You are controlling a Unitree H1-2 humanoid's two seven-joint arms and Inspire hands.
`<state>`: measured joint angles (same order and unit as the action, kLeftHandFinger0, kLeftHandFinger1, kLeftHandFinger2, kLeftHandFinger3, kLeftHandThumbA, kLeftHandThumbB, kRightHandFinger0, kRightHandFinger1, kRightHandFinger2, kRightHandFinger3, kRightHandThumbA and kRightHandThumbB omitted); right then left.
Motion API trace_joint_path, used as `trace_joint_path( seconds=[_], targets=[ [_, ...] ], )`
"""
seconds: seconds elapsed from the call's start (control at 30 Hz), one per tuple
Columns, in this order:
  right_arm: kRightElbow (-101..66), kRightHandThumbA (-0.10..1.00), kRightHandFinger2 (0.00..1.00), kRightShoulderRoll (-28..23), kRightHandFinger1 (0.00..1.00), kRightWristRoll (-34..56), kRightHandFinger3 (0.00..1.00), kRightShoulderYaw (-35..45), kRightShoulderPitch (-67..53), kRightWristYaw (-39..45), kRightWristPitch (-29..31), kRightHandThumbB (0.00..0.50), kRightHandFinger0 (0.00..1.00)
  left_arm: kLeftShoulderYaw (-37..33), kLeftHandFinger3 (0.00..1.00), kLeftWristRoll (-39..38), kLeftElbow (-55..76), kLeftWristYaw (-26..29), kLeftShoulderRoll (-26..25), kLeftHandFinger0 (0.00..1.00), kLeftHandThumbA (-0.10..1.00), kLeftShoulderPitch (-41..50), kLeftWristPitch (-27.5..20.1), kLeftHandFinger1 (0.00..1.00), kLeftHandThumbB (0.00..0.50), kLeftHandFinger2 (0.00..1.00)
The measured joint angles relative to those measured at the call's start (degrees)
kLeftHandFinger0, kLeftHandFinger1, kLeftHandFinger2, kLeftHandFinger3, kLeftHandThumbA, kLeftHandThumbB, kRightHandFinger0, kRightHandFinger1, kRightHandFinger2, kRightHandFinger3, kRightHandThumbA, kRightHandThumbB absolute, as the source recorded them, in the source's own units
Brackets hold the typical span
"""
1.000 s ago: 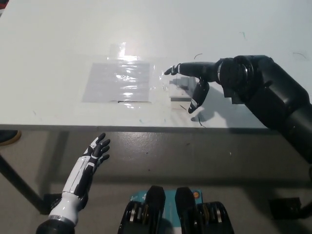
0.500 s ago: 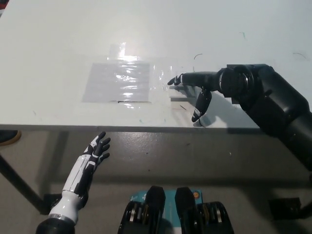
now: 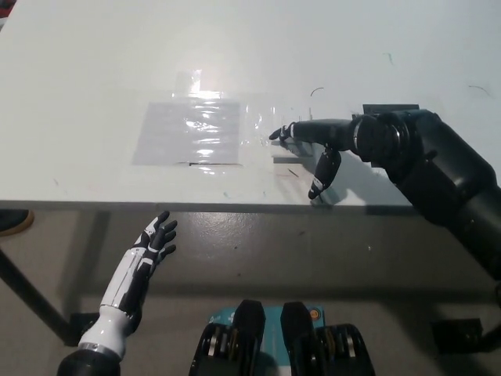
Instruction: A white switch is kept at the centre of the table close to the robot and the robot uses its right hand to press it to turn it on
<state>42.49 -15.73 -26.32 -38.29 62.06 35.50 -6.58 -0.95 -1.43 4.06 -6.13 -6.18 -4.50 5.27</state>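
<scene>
While the black right robot hand (image 3: 317, 145) reaches over the white switch (image 3: 286, 149), which lies near the front edge of the bench (image 3: 94, 70), its fingers are spread and it holds nothing. One fingertip seems to sit at the far edge of the switch, so the press may slip off or miss. Well below the switch, the white left robot hand (image 3: 149, 251) rests with fingers apart.

Black right robot hand (image 3: 325, 145), white table (image 3: 94, 70), glossy grey sheet (image 3: 188, 131)
</scene>
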Motion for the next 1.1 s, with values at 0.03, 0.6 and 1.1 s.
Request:
trace_joint_path(
  seconds=[0.03, 0.6, 1.1],
  targets=[
    [0.0, 1.0, 1.0, 0.0, 1.0, 0.0, 1.0, 0.3, 0.0, 0.0, 0.0, 0.329, 1.0, 0.0, 1.0, 0.0, 0.0, 0.0, 0.0, 1.0, 0.93, 0.0, 0.0, 1.0, 0.0, 1.0],
    [-21.7, 1.0, 1.0, -4.9, 1.0, 10.9, 1.0, 27.4, -3.4, 0.9, -1.6, 0.266, 1.0, 0.1, 1.0, -0.1, -0.2, 0.0, 0.0, 1.0, 0.92, -0.1, 0.0, 1.0, 0.0, 1.0],
    [-53.7, 1.0, 1.0, 1.1, 1.0, 23.5, 1.0, 43.5, -43.1, -0.6, -3.3, 0.255, 1.0, 0.1, 1.0, 0.0, -0.3, 0.0, 0.0, 1.0, 0.92, -0.1, 0.2, 1.0, 0.0, 1.0]
  ],
)
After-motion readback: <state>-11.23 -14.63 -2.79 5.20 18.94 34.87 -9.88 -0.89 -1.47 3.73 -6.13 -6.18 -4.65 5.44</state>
